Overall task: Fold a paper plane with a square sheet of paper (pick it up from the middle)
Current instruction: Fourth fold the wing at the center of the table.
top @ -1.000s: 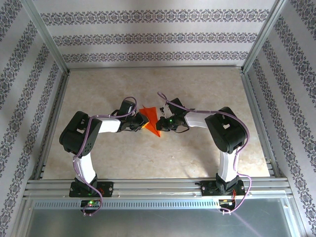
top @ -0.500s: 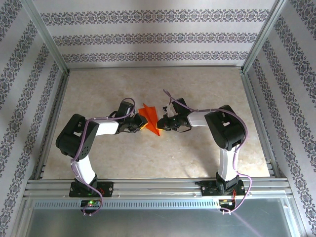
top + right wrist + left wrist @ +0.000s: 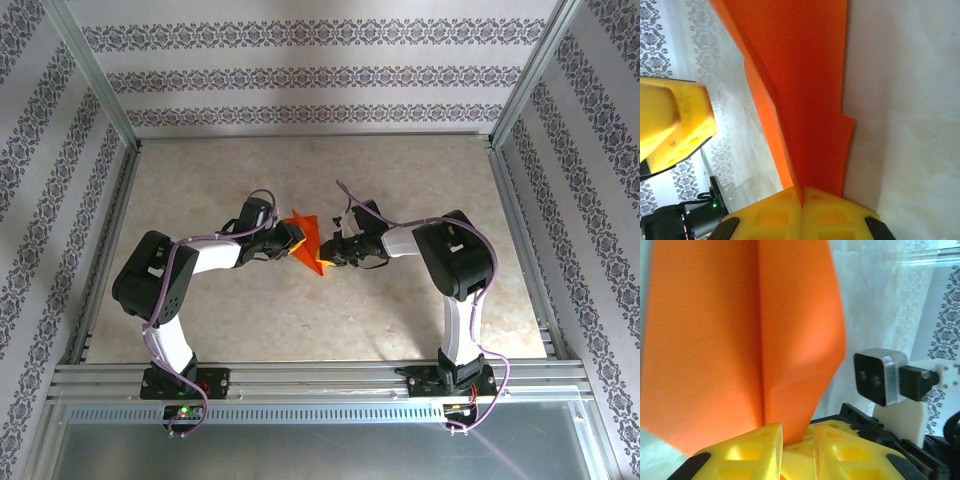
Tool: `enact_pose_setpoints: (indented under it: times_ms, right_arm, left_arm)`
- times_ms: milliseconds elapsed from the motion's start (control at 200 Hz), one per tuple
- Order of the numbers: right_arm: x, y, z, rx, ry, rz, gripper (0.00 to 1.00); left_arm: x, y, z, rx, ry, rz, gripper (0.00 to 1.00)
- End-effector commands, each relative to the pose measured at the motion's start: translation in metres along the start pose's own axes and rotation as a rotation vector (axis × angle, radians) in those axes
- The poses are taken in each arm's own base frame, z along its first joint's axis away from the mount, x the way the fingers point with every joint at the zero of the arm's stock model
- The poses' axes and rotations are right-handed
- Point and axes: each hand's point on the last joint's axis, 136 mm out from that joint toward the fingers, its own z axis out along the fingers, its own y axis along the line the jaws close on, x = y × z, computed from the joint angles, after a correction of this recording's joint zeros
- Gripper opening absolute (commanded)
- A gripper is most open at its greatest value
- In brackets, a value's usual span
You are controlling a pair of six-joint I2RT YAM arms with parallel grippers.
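You have the paper (image 3: 308, 243) caught from the right side, with the table (image 3: 400, 180) under it. It is already partly folded. One straight crease runs up its middle and a flap falls away on either side.

The right gripper (image 3: 333, 252) sits at the paper's right edge, jaws pressed tight together on the layered fold. That looks like your anchor: it fixes the crease so the sheet cannot swing or spring open.

The left gripper (image 3: 291, 240) is at the paper's left edge, facing the right one across it. Its yellow fingers (image 3: 745, 452) stand a narrow gap apart, and the paper's lower end lies beyond that gap just beside the crease. They do not grip the paper or bracket it. Treat that side as loose.

Holding the paper with the right grip alone probably keeps the crease taut and in line for the next fold.

The flap to the right of the crease bows outward, so it may buckle if you push the grippers toward each other. Whether the paper's bottom touches the table is not clear.
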Motion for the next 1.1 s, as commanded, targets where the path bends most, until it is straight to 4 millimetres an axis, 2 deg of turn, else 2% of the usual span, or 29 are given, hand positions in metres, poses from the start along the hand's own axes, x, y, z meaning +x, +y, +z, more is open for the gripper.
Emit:
enact_pose_setpoints:
  times_ms: [0,225,645,1094]
  right_arm:
    - [0.006,-0.020,0.002,0.026,0.012,0.059,0.04]
    - [0.007,-0.024,0.004,0.038,0.022,0.076,0.05]
    - [0.008,-0.029,0.004,0.066,0.029,0.085,0.14]
    - [0.010,-0.037,0.005,0.095,0.036,0.102,0.10]
  left_arm:
    - [0.000,-0.017,0.008,0.055,0.018,0.050,0.23]
    - [-0.001,-0.023,0.020,0.071,0.050,0.074,0.20]
    - [-0.001,-0.013,0.036,0.060,0.079,0.065,0.18]
    - [-0.002,-0.011,0.042,0.060,0.092,0.060,0.18]
